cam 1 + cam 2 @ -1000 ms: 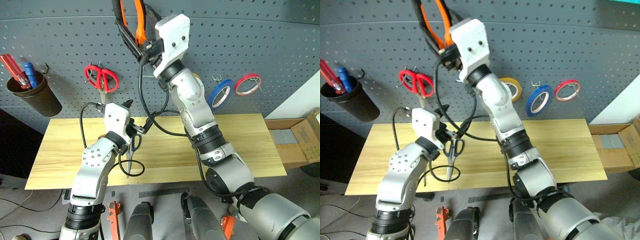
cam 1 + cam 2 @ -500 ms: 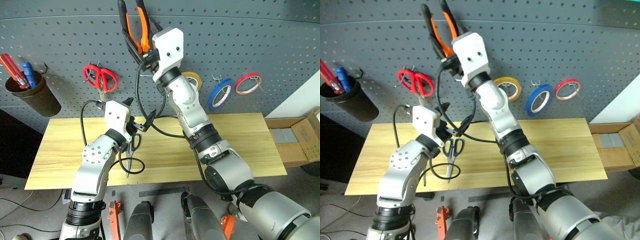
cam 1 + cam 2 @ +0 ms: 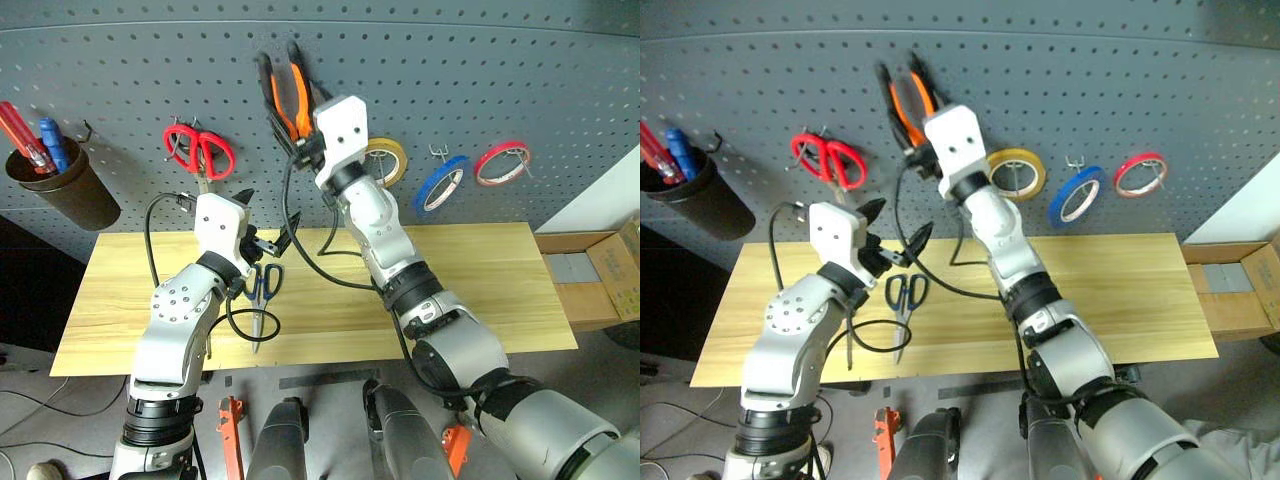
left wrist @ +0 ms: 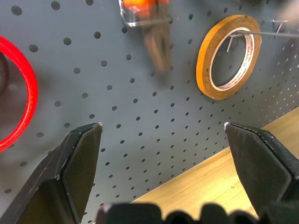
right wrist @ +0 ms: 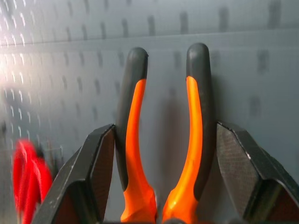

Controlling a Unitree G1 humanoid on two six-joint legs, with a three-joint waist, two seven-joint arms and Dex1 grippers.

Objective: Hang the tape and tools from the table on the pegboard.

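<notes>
While the right gripper [image 5: 161, 140] clasps the pliers [image 3: 285, 95] by both handles, handles up against the pegboard [image 3: 500, 60], the job in hand is seating them on a hook. To do it well, I would keep the tool flat to the panel, let a hook take its weight, and part the fingers only once it hangs by itself. Relative to the pliers, the blue tape [image 3: 440, 183] already hangs lower right on its peg, past the yellow ring [image 3: 385, 160]. The scissors [image 3: 262, 295] lie on the table [image 3: 480, 290] below them, beside the left gripper [image 3: 895, 228], which stands wide open and empty. The pliers' jaws and a wire hook by them show in the left wrist view. A thin dark rod beside the left forearm on the table is possibly the screwdriver.
</notes>
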